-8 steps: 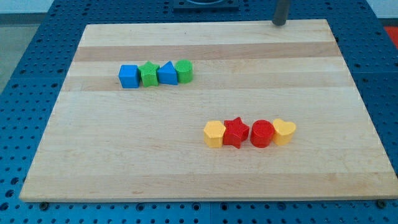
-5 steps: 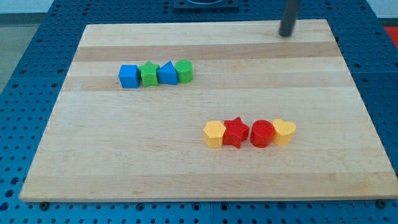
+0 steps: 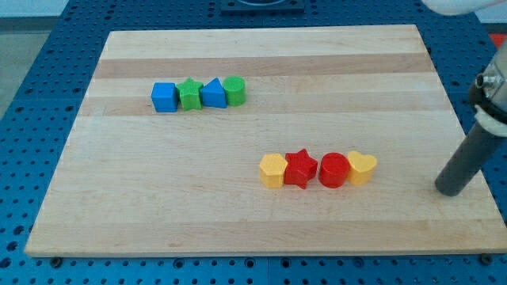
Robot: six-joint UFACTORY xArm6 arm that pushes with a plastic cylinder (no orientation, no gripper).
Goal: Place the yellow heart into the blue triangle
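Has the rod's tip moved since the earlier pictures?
Yes. My tip went from the wooden board's top edge down toward the view's bottom right, now right of the yellow heart block.

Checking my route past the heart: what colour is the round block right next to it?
Red. The round block sits touching the yellow heart on its left, clear in the camera view.

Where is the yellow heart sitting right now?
The yellow heart sits at the view's right end of the lower row, touching the red cylinder on its left. My tip stands apart, further toward the view's right.
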